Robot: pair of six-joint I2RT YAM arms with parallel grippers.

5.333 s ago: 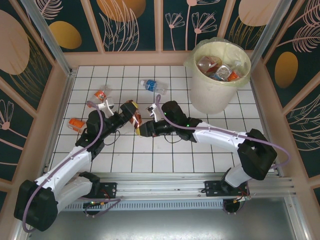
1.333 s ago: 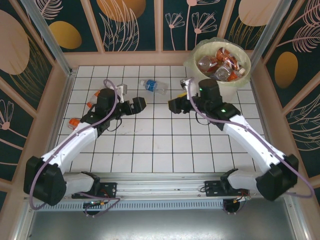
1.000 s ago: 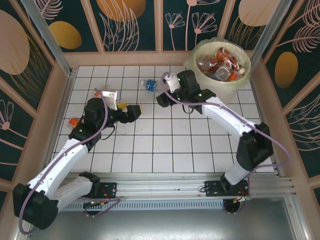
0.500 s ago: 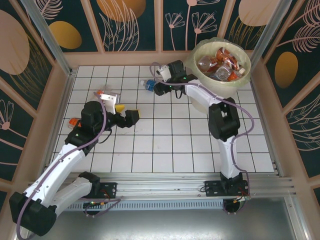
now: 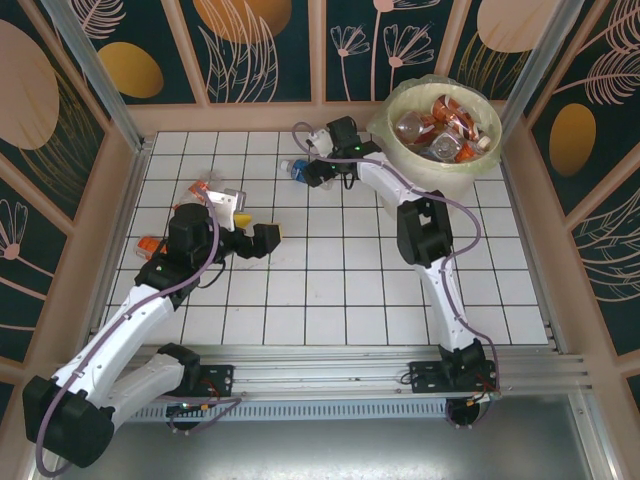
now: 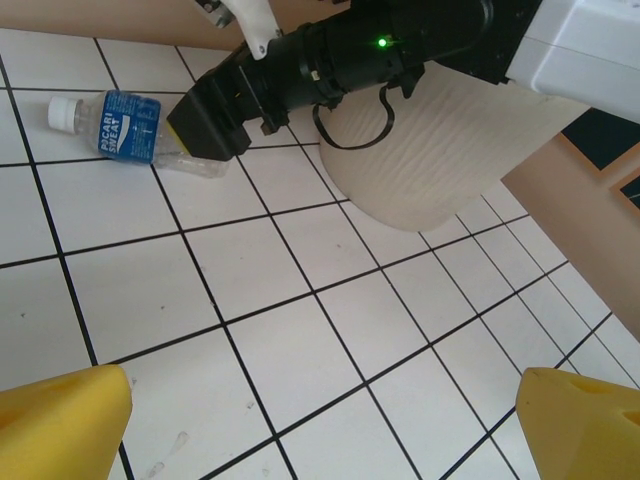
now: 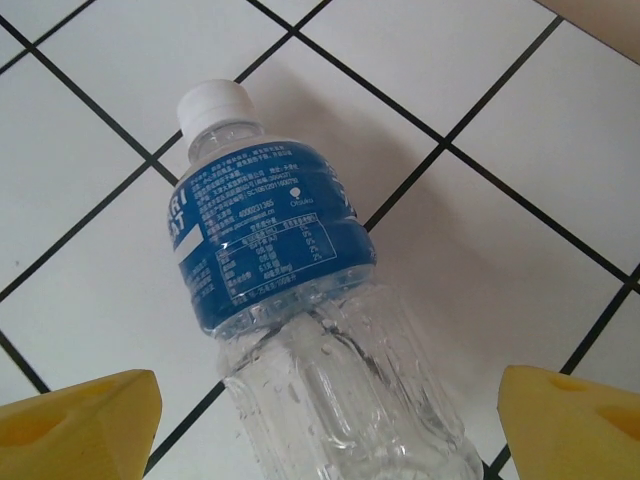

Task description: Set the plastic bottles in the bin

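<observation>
Blue-labelled plastic bottle (image 7: 270,250) lies on its side on the white tiled surface (image 5: 330,290), upper middle of the overhead frame, left of the bin (image 5: 480,172). The right hand (image 7: 325,420) straddles it, fingers spread, apparently not touching. Crushed bottles (image 5: 432,125) sit in the bin; an orange-labelled bottle (image 5: 150,245) lies far left. The left hand (image 6: 320,425) is spread wide above the tiles.

Top cam: high, behind arm bases, looks down on whole tiled table (image 5: 340,290) incl. bin (image 5: 480,165). Left wrist cam: low over tiles, faces across twd right arm (image 6: 340,50) and blue-label bottle (image 6: 130,125). Right wrist cam: v. close, straight above same bottle. All 3 views share it.
</observation>
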